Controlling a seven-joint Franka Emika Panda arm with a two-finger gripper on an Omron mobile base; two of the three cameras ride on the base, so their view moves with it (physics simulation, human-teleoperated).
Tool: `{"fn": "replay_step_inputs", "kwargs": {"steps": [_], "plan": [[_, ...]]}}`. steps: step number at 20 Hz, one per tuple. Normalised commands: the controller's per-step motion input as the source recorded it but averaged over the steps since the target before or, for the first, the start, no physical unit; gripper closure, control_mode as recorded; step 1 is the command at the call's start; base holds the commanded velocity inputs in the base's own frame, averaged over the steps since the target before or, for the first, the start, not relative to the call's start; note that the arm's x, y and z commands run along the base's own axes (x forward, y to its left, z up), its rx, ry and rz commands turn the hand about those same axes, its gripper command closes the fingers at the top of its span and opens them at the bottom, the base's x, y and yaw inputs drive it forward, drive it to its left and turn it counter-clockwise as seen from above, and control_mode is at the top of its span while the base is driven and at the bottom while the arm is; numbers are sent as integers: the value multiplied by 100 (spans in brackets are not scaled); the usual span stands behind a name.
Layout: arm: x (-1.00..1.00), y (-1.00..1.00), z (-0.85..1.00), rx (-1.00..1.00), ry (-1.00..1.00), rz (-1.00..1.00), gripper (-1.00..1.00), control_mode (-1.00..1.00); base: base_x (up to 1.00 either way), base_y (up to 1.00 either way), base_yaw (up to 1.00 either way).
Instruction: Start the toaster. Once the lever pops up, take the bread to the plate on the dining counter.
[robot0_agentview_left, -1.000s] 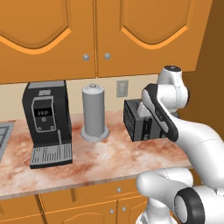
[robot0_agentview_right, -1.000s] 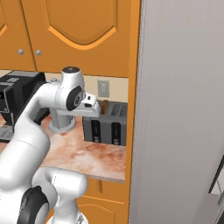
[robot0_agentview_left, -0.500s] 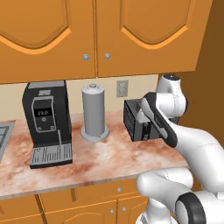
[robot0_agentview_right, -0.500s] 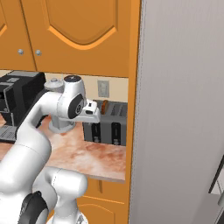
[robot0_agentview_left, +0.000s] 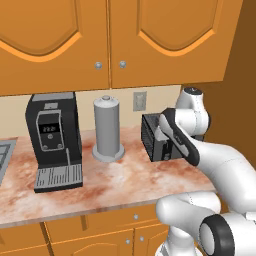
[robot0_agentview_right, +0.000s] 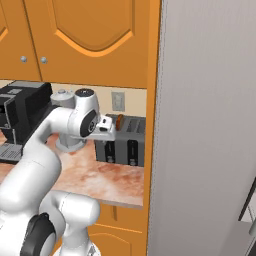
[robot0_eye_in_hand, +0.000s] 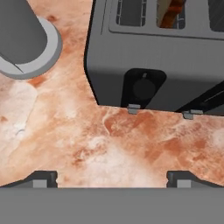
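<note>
No legible writing on the toaster (robot0_eye_in_hand: 157, 70); tool (robot0_eye_in_hand: 111, 177) open.

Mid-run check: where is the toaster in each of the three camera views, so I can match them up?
Left base view: the toaster sits right of centre on the worktop, its right part behind the arm.
Right base view: it stands at centre, against the back wall, just right of the gripper.
Hand view: it is at upper right, grey end face toward the camera.
Shared landmark: the grey cylinder stands beside it in all three.
</note>
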Motion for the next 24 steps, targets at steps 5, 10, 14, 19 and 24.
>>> {"fn": "replay_step_inputs", "kwargs": {"steps": [5, 10, 14, 19, 24], "plan": [[35, 0, 0, 0, 0, 0, -100, -100, 0, 0, 0], [32, 0, -2, 0, 0, 0, -100, -100, 0, 0, 0], [8, 0, -3, 0, 0, 0, -100, -100, 0, 0, 0], [0, 0, -9, 0, -3, 0, -100, -100, 0, 0, 0], [3, 0, -9, 0, -13, 0, -100, -100, 0, 0, 0]]}}
